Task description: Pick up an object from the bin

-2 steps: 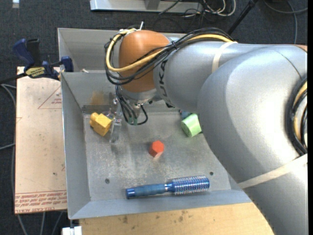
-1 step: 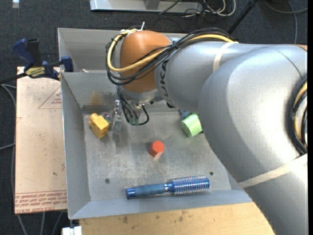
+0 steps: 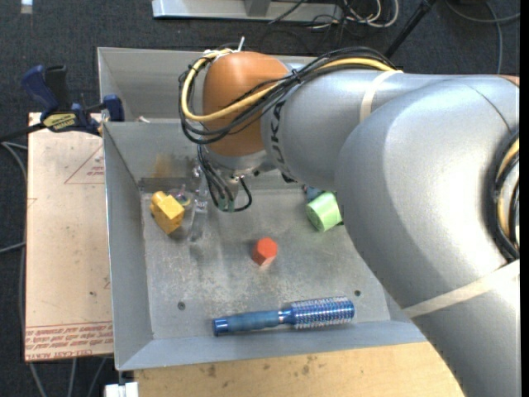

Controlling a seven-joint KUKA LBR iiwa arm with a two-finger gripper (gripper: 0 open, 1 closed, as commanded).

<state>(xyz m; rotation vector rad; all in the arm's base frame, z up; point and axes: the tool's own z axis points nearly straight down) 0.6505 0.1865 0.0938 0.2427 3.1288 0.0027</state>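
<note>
Gripper [image 3: 199,212] of mine sits low on the bin's left side, just beside the yellow block [image 3: 168,212]; can't tell if it's apart or together, and nothing seen held. Risk: the block lies near the bin [image 3: 124,222] wall, so an off-centre close could shove it into the slope or just clip a corner. Red cube [image 3: 264,251], green block [image 3: 324,211] and blue brush [image 3: 285,316] lie well apart

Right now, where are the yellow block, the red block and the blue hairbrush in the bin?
yellow block [image 3: 168,212]: camera view, its top face.
red block [image 3: 264,251]: camera view, its top face.
blue hairbrush [image 3: 283,316]: camera view, where handle meets bristle head.
</note>
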